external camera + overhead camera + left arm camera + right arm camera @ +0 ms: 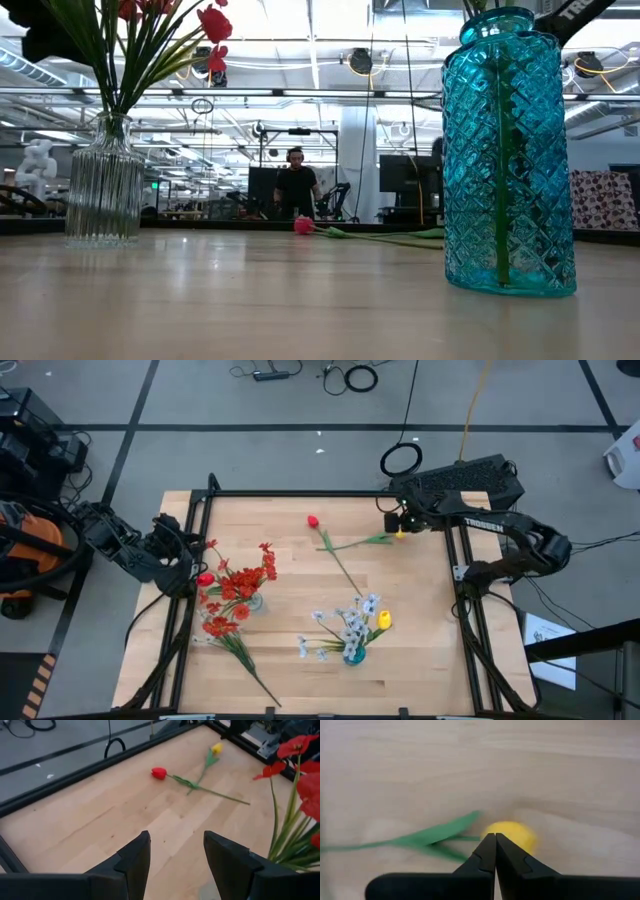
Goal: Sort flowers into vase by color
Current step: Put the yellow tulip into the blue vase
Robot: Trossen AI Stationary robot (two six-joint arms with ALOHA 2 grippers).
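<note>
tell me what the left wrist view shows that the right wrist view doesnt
Only the left wrist view: the open left gripper, a red tulip lying on the table, and red flowers standing beside the gripper.

Only the right wrist view: the shut right gripper, its tips just above the yellow bloom and pinching nothing visible.

Both: the yellow tulip lying on the wooden table, with its green leaf.

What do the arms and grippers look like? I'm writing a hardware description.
Both arms are dark, jointed, with black cables. The right arm bears white TROSSEN lettering. Each gripper has two tapering black fingers.
</note>
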